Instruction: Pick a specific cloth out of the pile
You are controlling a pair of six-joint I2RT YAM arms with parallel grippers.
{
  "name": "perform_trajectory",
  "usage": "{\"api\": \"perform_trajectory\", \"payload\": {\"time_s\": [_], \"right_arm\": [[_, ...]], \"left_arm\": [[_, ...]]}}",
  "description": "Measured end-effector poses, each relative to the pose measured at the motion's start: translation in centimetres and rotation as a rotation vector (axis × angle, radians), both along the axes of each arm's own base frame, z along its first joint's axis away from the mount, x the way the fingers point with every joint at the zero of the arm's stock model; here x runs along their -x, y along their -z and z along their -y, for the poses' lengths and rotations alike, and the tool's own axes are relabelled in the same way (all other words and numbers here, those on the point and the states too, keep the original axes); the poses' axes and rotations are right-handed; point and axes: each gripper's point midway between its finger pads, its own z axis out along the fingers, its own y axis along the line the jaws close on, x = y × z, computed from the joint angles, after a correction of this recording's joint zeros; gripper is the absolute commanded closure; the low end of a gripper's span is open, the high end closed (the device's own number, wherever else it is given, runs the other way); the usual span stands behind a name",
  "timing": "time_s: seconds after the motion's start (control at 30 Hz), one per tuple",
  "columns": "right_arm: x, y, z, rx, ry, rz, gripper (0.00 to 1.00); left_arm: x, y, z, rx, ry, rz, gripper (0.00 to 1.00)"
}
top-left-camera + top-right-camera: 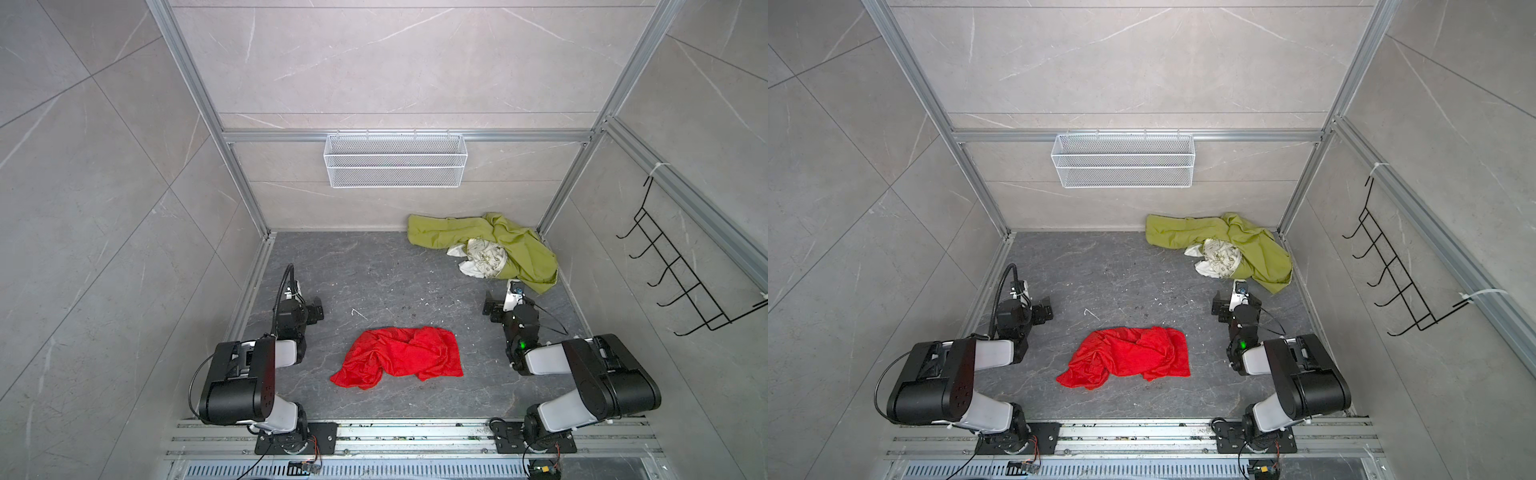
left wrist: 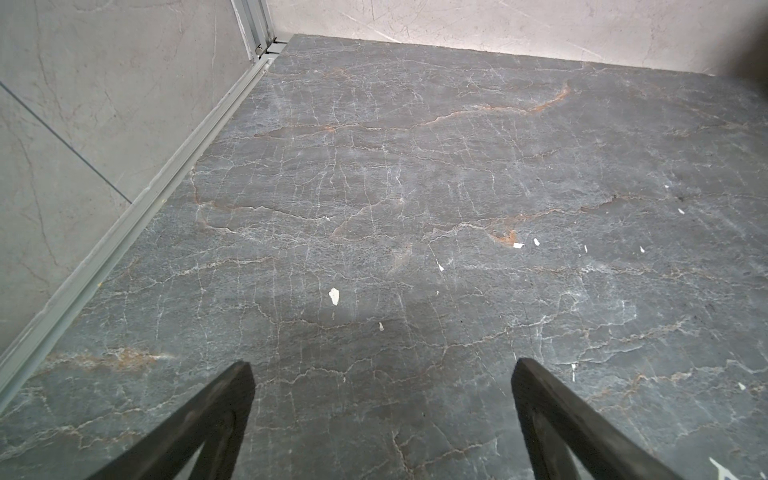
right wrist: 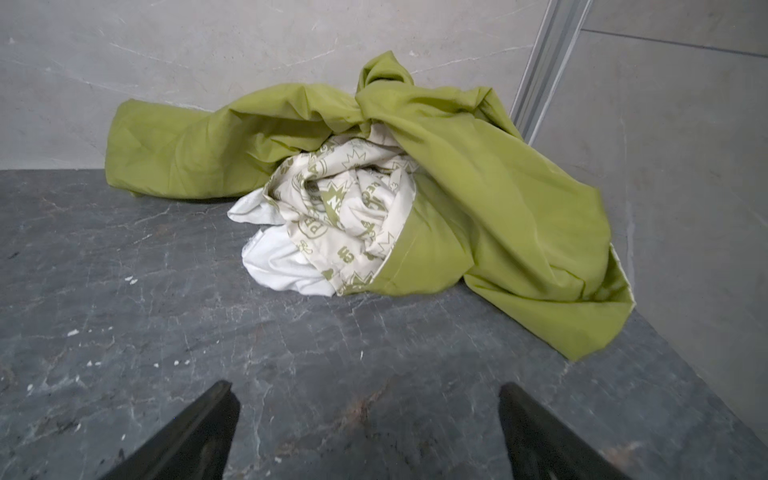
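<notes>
**Both top views:** The red cloth lies crumpled on the dark, veined desk at about 6 o'clock. It is alone and well apart from the pile, which sits against the back wall at 1 o'clock. There an olive-green cloth is bunched around a white printed cloth. The red cloth's long axis runs roughly from 9 to 3 o'clock. The left jaws, low over the desk at 9 o'clock, are spread wide and empty, with the red cloth at their 4 o'clock. The right jaws, at 3 o'clock, also gape empty, with the red cloth at their 8 o'clock and the pile at their 12. Neither arm looks clearly nearer, and either would probably have to swing inward, back toward its own base, to reach the cloth.

**Left wrist view:** Two parted black fingers frame bare desk. No fabric is in sight.

**Right wrist view:** Parted fingers point at the olive-green cloth, which wraps the white printed cloth in the corner. No red shows here. With the red sheet already clear of the heap, the picking-out looks all but done.
</notes>
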Motion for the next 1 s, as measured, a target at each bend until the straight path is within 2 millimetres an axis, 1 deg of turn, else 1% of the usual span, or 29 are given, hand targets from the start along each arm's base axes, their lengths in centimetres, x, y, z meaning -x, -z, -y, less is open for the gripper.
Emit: {"api": "perform_trajectory", "payload": {"time_s": [0.1,0.3,0.63,1.0], "right_arm": [[-0.2,0.5,0.2,-0.008,-0.012,-0.032,0.00],[0.1,1.8,0.1,-0.018,-0.028,-0.087,0.00],[0.2,2.0,-0.1,-0.024,-0.043,-0.097,0.00],[0.0,2.4,-0.5,-0.063,-0.105,-0.119,0.00]], "left_arm": [[0.0,0.0,0.0,0.000,0.001,0.000,0.00],[0.0,0.0,0.0,0.000,0.001,0.000,0.00],[-0.1,-0.1,0.0,0.000,0.001,0.006,0.00],[-0.1,-0.1,0.0,-0.001,0.000,0.006,0.00]]}}
